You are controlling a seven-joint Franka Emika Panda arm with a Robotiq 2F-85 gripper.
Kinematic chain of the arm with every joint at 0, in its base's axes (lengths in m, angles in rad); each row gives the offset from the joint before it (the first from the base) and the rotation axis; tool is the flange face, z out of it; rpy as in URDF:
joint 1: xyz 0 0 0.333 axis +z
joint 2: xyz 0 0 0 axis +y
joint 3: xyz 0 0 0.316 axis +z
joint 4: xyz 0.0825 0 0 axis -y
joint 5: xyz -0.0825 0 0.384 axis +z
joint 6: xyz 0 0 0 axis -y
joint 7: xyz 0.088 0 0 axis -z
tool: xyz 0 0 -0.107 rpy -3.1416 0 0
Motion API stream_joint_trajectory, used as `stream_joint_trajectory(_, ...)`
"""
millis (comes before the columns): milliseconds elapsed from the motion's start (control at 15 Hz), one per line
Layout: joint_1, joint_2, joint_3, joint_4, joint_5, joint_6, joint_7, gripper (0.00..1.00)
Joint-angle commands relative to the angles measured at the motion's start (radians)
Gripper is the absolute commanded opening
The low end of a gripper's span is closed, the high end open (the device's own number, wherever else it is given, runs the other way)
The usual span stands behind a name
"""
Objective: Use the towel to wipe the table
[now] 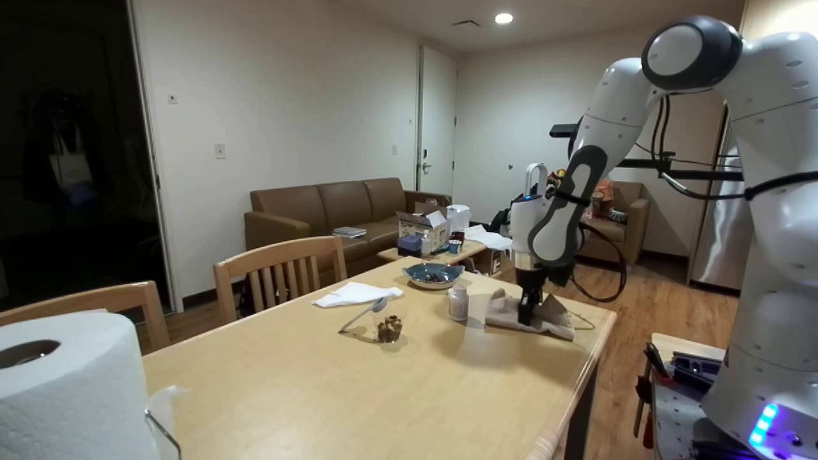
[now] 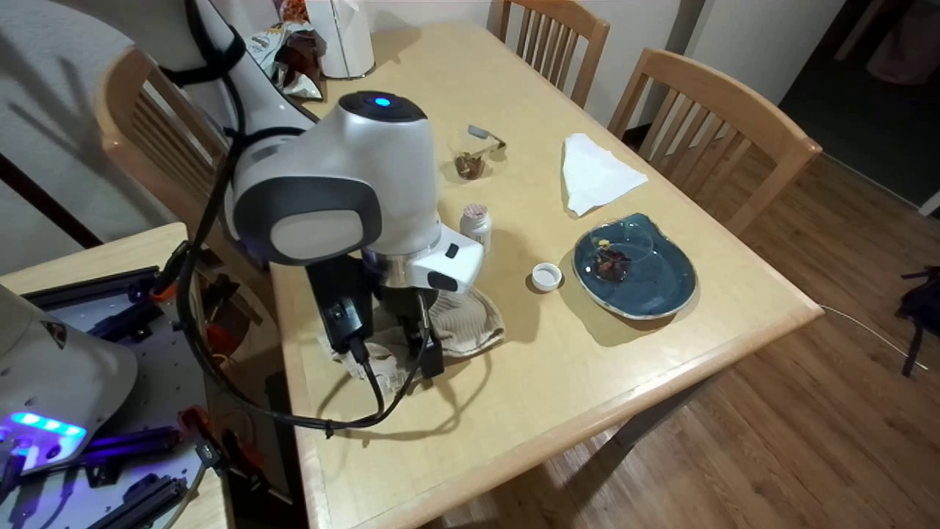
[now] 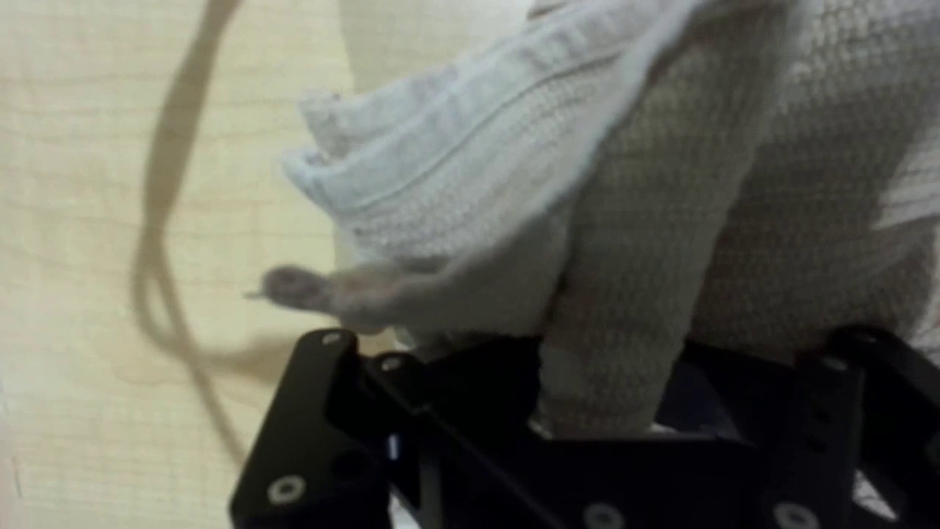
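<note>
A beige ribbed towel lies crumpled on the light wooden table (image 1: 358, 396), near the edge on the robot's side. The towel shows in both exterior views (image 1: 505, 309) (image 2: 468, 323) and fills much of the wrist view (image 3: 470, 184). My gripper (image 1: 529, 312) points down into the towel at table height; it also shows in an exterior view (image 2: 428, 356). In the wrist view, a fold of the towel stands up between the black fingers of the gripper (image 3: 609, 389), pinched by them. The fingertips themselves are hidden by the cloth.
A white bottle (image 1: 458, 303) stands close to the towel. A white cap (image 2: 546, 276) and a blue plate (image 2: 661, 283) holding a clear cup lie beyond it. A cup with brown pieces (image 1: 390, 328), a white napkin (image 1: 358, 294) and a paper roll (image 1: 70, 390) are also on the table.
</note>
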Motion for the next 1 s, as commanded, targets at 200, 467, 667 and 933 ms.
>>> stream_joint_trajectory(200, 0.076, -0.056, -0.038, -0.027, -0.067, -0.008, 0.028, 0.03)
stream_joint_trajectory(467, 0.122, -0.148, -0.043, -0.072, -0.123, -0.043, 0.037, 0.04)
stream_joint_trajectory(667, 0.131, -0.198, -0.031, -0.096, -0.155, -0.071, 0.05, 0.05)
stream_joint_trajectory(933, 0.118, -0.203, -0.003, -0.094, -0.144, -0.127, 0.036, 0.05)
